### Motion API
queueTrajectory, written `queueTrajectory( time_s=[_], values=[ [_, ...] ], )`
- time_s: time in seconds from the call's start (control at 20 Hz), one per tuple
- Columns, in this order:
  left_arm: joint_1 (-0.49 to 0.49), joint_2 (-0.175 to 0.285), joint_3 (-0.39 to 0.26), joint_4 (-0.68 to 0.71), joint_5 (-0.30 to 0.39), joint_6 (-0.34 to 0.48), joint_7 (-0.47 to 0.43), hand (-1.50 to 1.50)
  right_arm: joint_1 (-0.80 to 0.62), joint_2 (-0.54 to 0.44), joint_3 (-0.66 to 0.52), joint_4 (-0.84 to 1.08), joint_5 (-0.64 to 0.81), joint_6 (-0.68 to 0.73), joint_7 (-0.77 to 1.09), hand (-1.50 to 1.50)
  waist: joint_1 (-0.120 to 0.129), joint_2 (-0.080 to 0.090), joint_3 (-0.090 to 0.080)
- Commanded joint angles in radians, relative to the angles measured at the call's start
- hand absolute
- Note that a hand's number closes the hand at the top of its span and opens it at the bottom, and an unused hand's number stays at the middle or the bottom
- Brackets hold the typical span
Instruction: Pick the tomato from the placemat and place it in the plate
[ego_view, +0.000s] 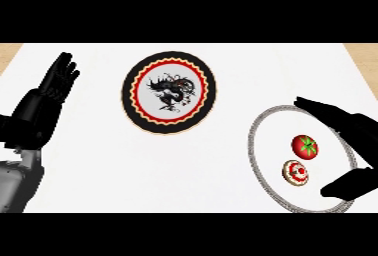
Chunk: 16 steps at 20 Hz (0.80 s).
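A red tomato (305, 145) with a green stem lies on a round white placemat (267, 156) edged in grey, at the right of the counter. My right hand (353, 134) is open just right of the tomato, fingers stretched above it and thumb below, touching nothing. The plate (169, 92), black-rimmed with a red and cream band and a dark dragon in its white middle, sits up and to the left of the placemat. My left hand (44, 102) rests open at the left edge, fingers up.
A small round red and white object (297, 172) lies on the placemat just below the tomato. The white counter (111, 165) runs between plate and placemat. Tan floor shows at the top corners.
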Motion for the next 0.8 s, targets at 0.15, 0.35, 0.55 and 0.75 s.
queueTrajectory(
  time_s=[0.15,0.35,0.55,0.75],
  values=[
    [-0.046,0.003,0.026,0.005,0.003,-0.011,0.041,0.00,-0.064,-0.055,0.093,-0.074,-0.009,0.239,0.308,-1.50,0.009,0.003,0.003],
    [-0.050,-0.032,0.041,0.083,-0.017,-0.056,-0.028,0.00,-0.119,0.050,0.103,0.010,0.077,0.288,0.325,-1.50,0.008,0.005,0.004],
    [0.002,-0.105,-0.018,-0.005,-0.091,0.004,-0.001,0.00,-0.118,0.081,0.051,0.099,0.164,0.296,0.252,-1.50,0.008,0.004,0.005],
    [-0.019,-0.060,0.052,-0.011,-0.046,-0.053,0.037,0.00,-0.125,0.139,0.103,0.162,0.287,0.300,0.311,-1.50,0.010,0.004,0.005]
  ],
)
